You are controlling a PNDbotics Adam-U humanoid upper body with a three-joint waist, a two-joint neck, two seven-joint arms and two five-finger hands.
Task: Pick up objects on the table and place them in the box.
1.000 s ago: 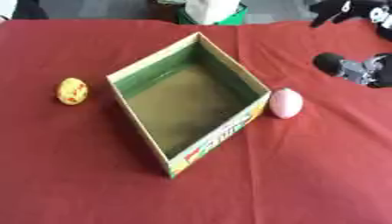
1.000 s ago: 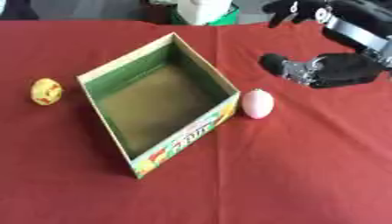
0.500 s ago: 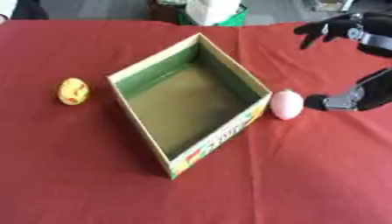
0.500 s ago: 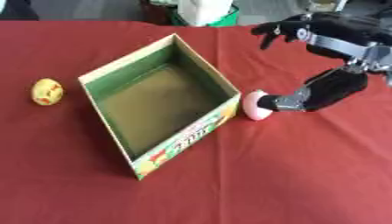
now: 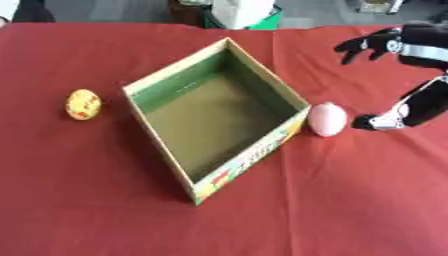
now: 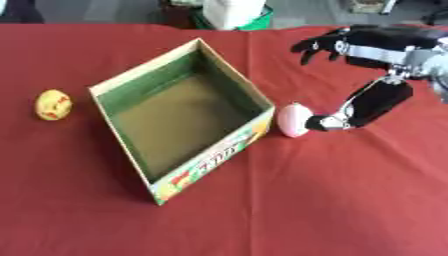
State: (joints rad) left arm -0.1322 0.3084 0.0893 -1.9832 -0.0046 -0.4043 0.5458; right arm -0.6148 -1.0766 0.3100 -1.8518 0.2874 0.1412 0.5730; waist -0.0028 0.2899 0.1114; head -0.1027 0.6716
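Observation:
An open cardboard box (image 5: 174, 70) with a green inside stands askew in the middle of the red table and has nothing in it. Against its right wall lies a pink egg (image 6: 293, 120). A yellow egg (image 5: 83, 104) with red marks lies on the cloth left of the box. My right hand (image 6: 385, 47) comes in from the right, open, with its fingers spread above and behind the pink egg. Its thumb (image 6: 367, 102) reaches down, and the tip sits right beside the egg's right side. It holds nothing.
A white and green object (image 5: 243, 12) stands at the table's far edge behind the box. Red cloth (image 5: 350, 200) covers the whole table, with open room in front of the box and to its right.
My right hand has come down and to the left, bringing its thumb tip next to the pink egg. The eggs and the box have not moved.

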